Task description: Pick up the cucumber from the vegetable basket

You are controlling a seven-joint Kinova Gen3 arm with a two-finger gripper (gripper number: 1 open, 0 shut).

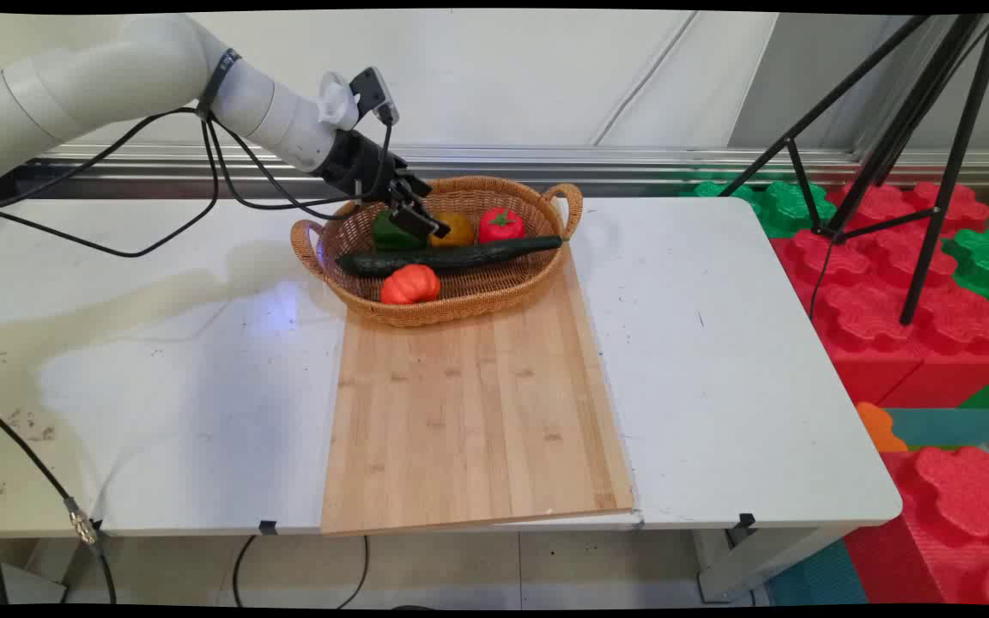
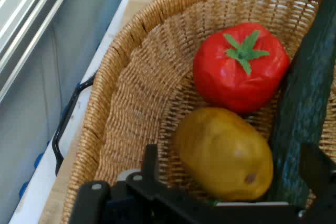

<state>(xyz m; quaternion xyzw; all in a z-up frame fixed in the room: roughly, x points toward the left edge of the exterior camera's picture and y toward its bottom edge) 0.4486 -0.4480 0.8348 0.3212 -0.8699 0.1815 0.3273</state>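
Black gripper (image 1: 420, 216) low inside wicker basket (image 1: 494, 300), fingers wide apart w/ nothing between, over yellow potato (image 2: 226, 153), red tomato (image 2: 239, 66) at its 12 o'clock, long cucumber (image 1: 452, 256) at 3 o'clock, green pepper (image 1: 391, 233) & orange pumpkin (image 1: 409, 284) also in basket, basket's near part on wooden board (image 1: 473, 421).

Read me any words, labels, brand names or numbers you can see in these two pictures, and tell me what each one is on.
None can be read in either view.
The arm, the wicker basket, the wooden board and the vegetables, including the red tomato and the yellow potato, carry no visible text.
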